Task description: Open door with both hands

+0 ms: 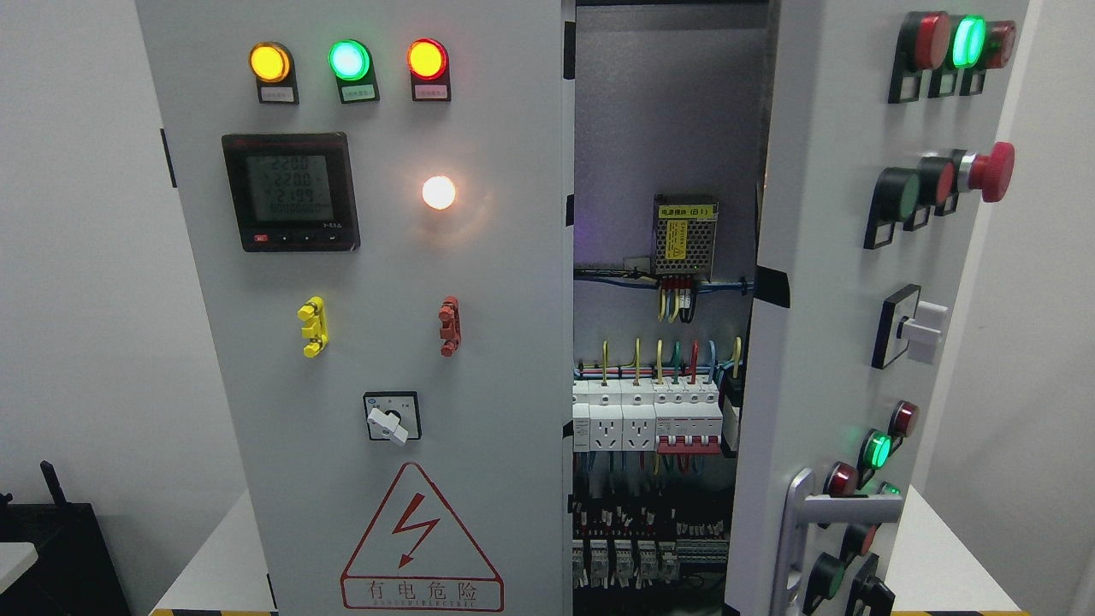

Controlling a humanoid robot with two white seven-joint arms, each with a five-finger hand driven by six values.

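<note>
With the right door [821,282] swung out toward the camera, you can see straight into the cabinet [659,128] through the gap in the middle. The left door [359,342] is shut, flat on to the camera. Neither robot hand is in the shot, so I can't tell if they're released, clenched or gripping anything.

The left door has three lit lamps along the top: amber [269,62], green [349,59] and an orange-red one [427,59]. Below them sits a dark meter [290,192] with a grey screen, and to its right a glowing white lamp [439,192]. Lower down there's a yellow clip [313,327], a red clip [449,325], then a rotary switch [392,417] and a red warning triangle [421,539] with a lightning bolt at the bottom.

The right door is seen at a steep angle, so its controls stick out sideways: a red mushroom button [992,172], a white knob [924,329], a lit green lamp [969,40] up top and another further down. Its silver handle [843,509] sits near the lower edge, pointing right.

Inside, a perforated metal power supply [684,238] is mounted on the back panel, with coloured wires [659,359] running down to a row of white breakers [646,419], and more terminals in the dark below.
</note>
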